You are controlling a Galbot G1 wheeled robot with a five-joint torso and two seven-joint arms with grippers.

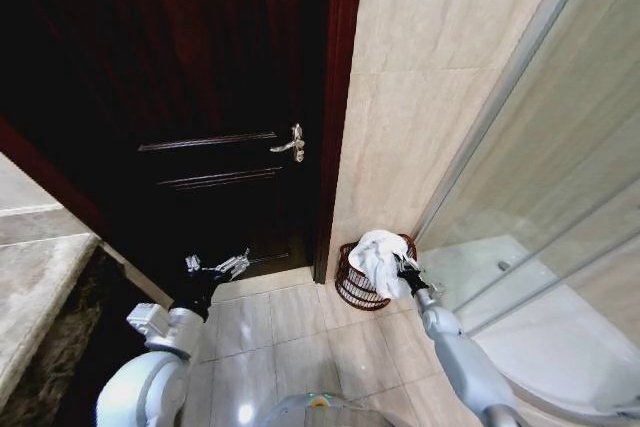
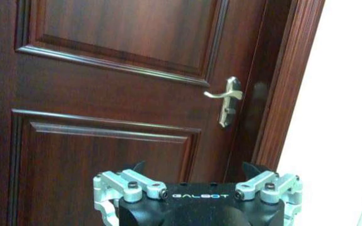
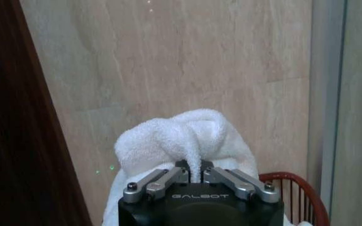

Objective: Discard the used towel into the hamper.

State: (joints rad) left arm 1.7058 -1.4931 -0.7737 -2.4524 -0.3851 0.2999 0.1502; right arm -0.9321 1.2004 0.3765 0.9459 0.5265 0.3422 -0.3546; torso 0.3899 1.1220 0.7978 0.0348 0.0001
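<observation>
The hamper (image 1: 350,289), a small dark red wire basket, stands on the floor in the corner between the door frame and the shower glass; its red rim (image 3: 296,181) shows just beyond my right wrist. A white towel (image 1: 376,252) bulges over the hamper's opening. My right gripper (image 1: 405,270) is shut on a fold of the towel (image 3: 181,136), which is pinched between the fingers (image 3: 171,178). The towel's lower part is hidden behind the gripper. My left gripper (image 1: 217,265) hangs open and holds nothing, low in front of the dark door, with its fingertips (image 2: 134,168) spread wide.
A dark wooden door (image 1: 200,97) with a metal lever handle (image 1: 291,144) (image 2: 227,98) fills the left. A beige tiled wall (image 1: 430,67) rises behind the hamper. The glass shower enclosure (image 1: 540,197) bounds the right. Pale floor tiles (image 1: 290,337) lie in front.
</observation>
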